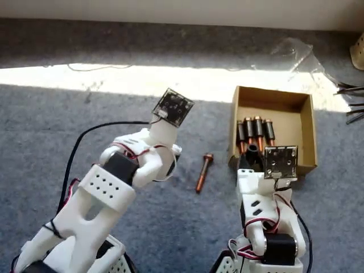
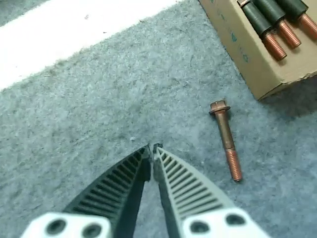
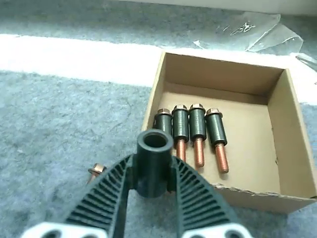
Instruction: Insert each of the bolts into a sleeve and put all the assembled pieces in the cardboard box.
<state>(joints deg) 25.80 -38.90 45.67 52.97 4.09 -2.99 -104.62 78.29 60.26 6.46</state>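
On the grey carpet-like surface point(image 1: 68, 114), cardboard box point(image 1: 272, 94) as landmark. Pile short and fuzzy, uniform grey. A bright band of sunlight point(image 1: 114, 78) crosses the surface behind the box and runs off to the left of the high view. Beyond the band the grey continues in shade up to a pale strip of wall point(image 1: 170, 8).

Behind the box, toward the wall: crumpled clear plastic bag point(image 1: 296, 52), partly in sun. To the right of the box, at the view's edge: several thin dark strands point(image 1: 350, 102), too small to identify.

Box open-topped, shallow, brown. Inside, four sleeved bolts point(image 1: 256, 132) lie side by side in a row, nearer the left wall. Heads point to the far wall, copper threaded ends to the near wall. Right half of the box floor bare cardboard.

Left of the box, near its near-left corner: one loose copper bolt point(image 1: 203, 172) flat on the surface, well clear of the cardboard.

Right arm point(image 1: 267, 227) in front of the box. Its jaws are clamped on a black sleeve point(image 3: 154, 153), held upright with the open bore facing up, just outside the near wall.

Left arm point(image 1: 114, 176) further left of the box, past the loose bolt. Its jaws are closed, tips all but touching, low over bare surface with the bolt just beside them. A black cable point(image 1: 91, 133) loops off this arm.
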